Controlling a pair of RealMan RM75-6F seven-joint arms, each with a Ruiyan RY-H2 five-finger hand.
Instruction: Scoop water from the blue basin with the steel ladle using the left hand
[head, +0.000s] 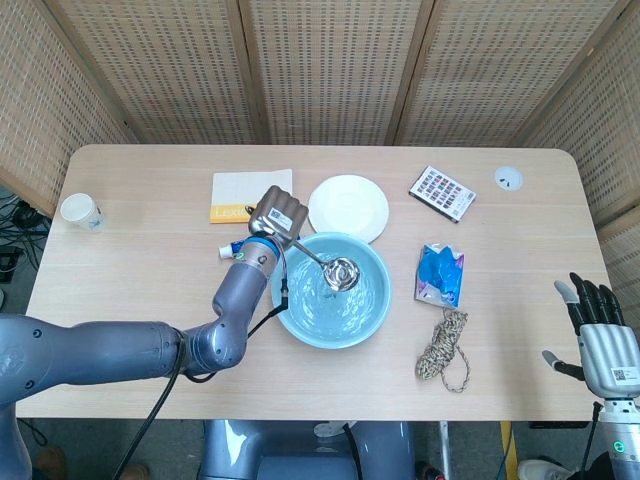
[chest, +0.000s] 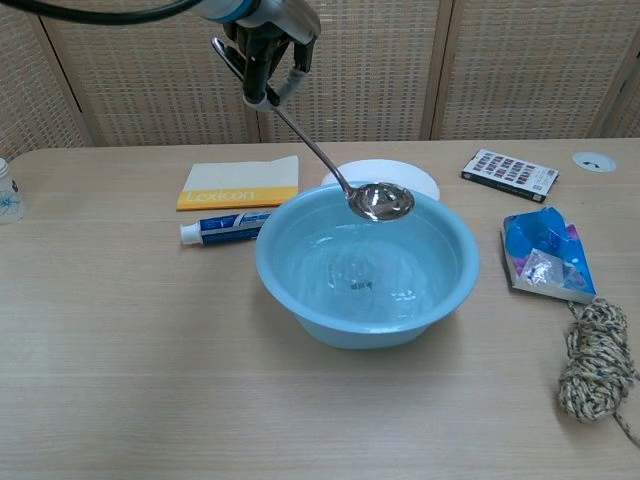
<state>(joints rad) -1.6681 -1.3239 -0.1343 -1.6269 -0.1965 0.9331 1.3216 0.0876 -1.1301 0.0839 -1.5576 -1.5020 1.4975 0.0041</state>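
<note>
The robot's left hand grips the handle of the steel ladle, holding its filled bowl in the air just above the water in the blue basin at the middle of the desk. The right hand, fingers apart and holding nothing, waits at the desk's edge.

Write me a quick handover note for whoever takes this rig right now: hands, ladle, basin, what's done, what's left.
Left hand grips the steel ladle by its handle, bowl held above the blue basin, clear of the water.
Right hand hangs off the table's right edge, fingers apart, holding nothing.
Done: the ladle bowl looks full, so the scoop seems made.
Left: keep the bowl level; nothing shows where the water should go.
</note>
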